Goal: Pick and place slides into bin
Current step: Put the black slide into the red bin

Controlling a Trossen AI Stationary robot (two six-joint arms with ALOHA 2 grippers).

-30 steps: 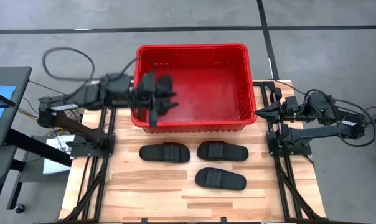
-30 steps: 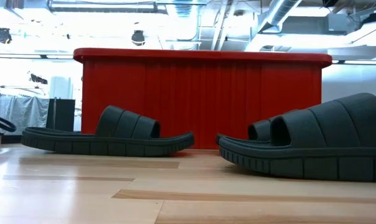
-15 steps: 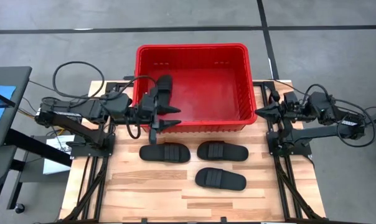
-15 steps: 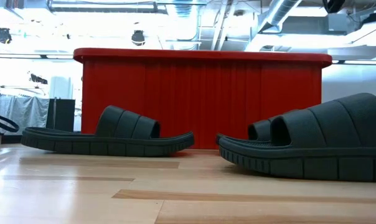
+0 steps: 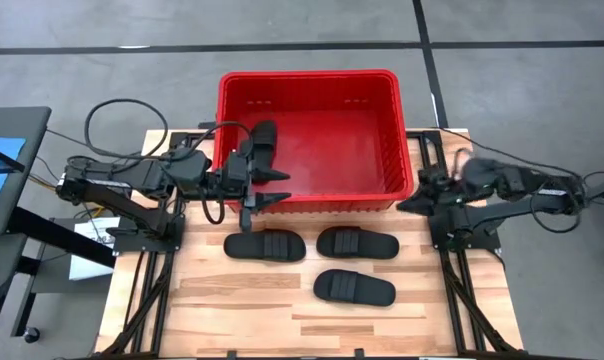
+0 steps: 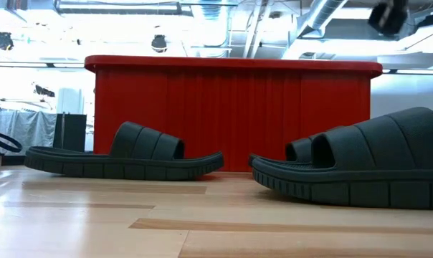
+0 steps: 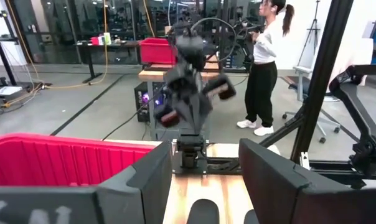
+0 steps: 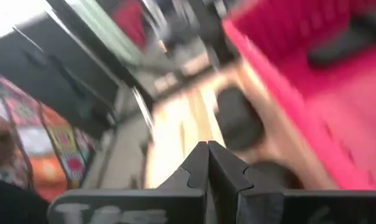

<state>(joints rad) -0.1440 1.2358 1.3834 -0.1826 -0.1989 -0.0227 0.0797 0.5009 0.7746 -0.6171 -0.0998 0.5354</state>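
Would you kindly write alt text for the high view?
A red bin holds one black slide at its left end; three more slides lie on the wooden table. The open left claw hovers at the bin's near-left corner.

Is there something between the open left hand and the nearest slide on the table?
Nothing visible. The left hand hangs open at the bin's front left corner, and the nearest slide lies just in front of it on the bare table.

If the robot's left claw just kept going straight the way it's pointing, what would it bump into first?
Probably nothing nearby: the open left gripper points along the near wall of the bin, above the three slides on the table. Farther along that line is the right gripper, though heights are unclear.
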